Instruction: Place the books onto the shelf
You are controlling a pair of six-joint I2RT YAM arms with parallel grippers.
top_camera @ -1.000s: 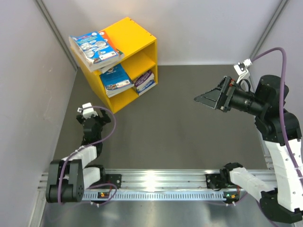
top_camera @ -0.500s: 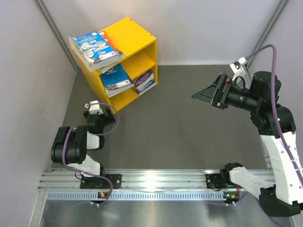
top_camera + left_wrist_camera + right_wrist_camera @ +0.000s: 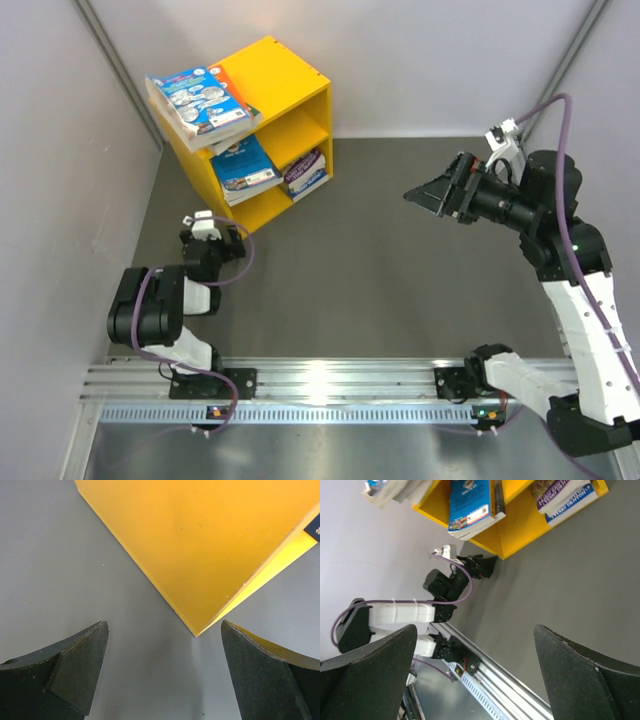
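At eleven o'clock on the worktop (image 3: 380, 290), tight in the far left corner, stands the yellow shelf (image 3: 275, 70), and every book I can see is already on or in it. A stack of books (image 3: 200, 98) with blue cartoon covers lies on its top, fanned and hanging over the left edge. A blue book (image 3: 245, 165) sits in one compartment, and the purple-and-white books (image 3: 306, 172) sit in the other. Both lots poke out past the front edge. I find no book lying on the grey worktop in any view.

My left hand (image 3: 164, 625) is low at nine o'clock, released and holding nothing. Its fingers spread either side of the shelf's near bottom corner, close to it but not touching. My right hand (image 3: 475, 630) hangs in the air at two o'clock, well apart from the shelf, also spread wide and empty, its camera looking back across at the shelf front.

I judge the task nearly or wholly done. What may be left is tidying: pushing the protruding books deeper, or squaring the stack on top.
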